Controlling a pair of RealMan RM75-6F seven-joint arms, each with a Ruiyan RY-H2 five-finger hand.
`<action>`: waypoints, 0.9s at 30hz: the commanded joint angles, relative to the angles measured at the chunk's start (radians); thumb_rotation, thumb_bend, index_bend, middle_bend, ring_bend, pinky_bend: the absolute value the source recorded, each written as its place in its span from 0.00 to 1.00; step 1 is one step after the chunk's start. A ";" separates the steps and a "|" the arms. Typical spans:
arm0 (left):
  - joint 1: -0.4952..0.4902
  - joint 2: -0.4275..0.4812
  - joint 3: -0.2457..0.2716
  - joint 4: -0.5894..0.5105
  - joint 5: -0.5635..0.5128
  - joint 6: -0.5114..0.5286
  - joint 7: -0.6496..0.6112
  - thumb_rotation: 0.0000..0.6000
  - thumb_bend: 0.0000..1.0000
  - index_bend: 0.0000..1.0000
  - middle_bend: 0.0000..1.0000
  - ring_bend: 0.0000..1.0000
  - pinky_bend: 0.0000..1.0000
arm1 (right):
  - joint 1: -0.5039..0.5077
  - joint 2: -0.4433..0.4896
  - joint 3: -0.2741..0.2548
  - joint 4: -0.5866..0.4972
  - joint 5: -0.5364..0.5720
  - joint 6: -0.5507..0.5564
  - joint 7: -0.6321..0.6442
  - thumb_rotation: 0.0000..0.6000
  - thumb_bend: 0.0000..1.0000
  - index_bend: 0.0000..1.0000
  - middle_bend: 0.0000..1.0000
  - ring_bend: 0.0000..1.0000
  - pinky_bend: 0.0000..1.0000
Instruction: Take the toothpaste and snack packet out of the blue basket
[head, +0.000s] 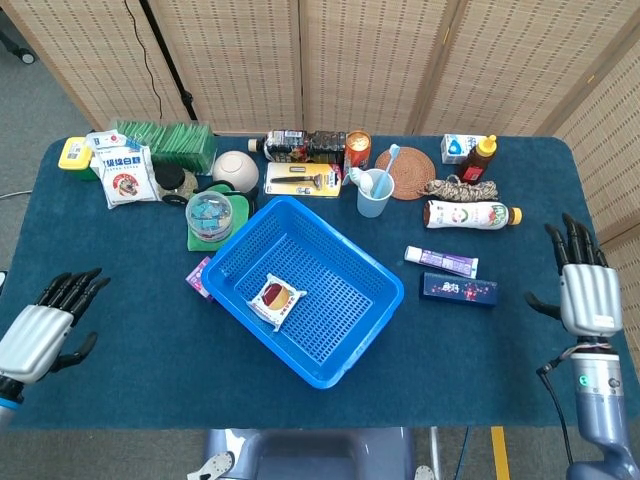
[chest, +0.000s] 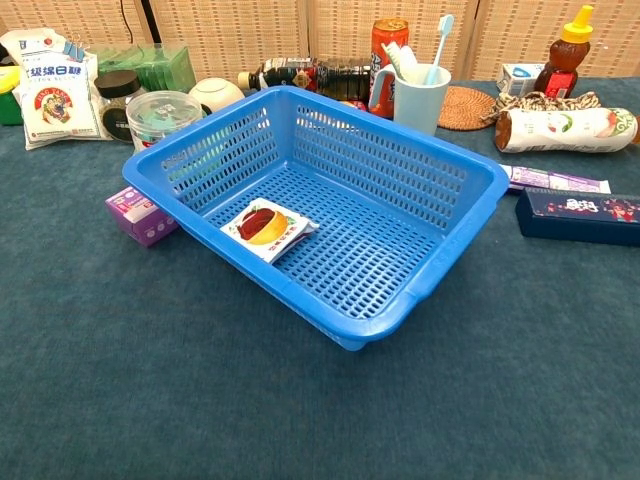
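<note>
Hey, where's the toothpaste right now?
The toothpaste lies flat on the table, outside the blue basket to its right in the head view, just behind the dark blue box.
</note>
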 joint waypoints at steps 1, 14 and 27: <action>-0.038 -0.012 -0.021 0.010 0.014 -0.027 0.007 1.00 0.44 0.00 0.00 0.00 0.00 | -0.073 -0.035 -0.038 0.042 -0.082 0.053 0.147 1.00 0.05 0.51 0.39 0.33 0.24; -0.290 -0.053 -0.107 -0.020 -0.068 -0.328 0.049 1.00 0.11 0.00 0.00 0.00 0.00 | -0.176 -0.022 -0.094 0.069 -0.189 0.099 0.244 1.00 0.00 0.23 0.16 0.17 0.14; -0.550 -0.182 -0.227 -0.027 -0.373 -0.553 0.302 1.00 0.06 0.00 0.00 0.00 0.00 | -0.200 0.030 -0.083 0.007 -0.216 0.081 0.224 1.00 0.00 0.01 0.00 0.00 0.05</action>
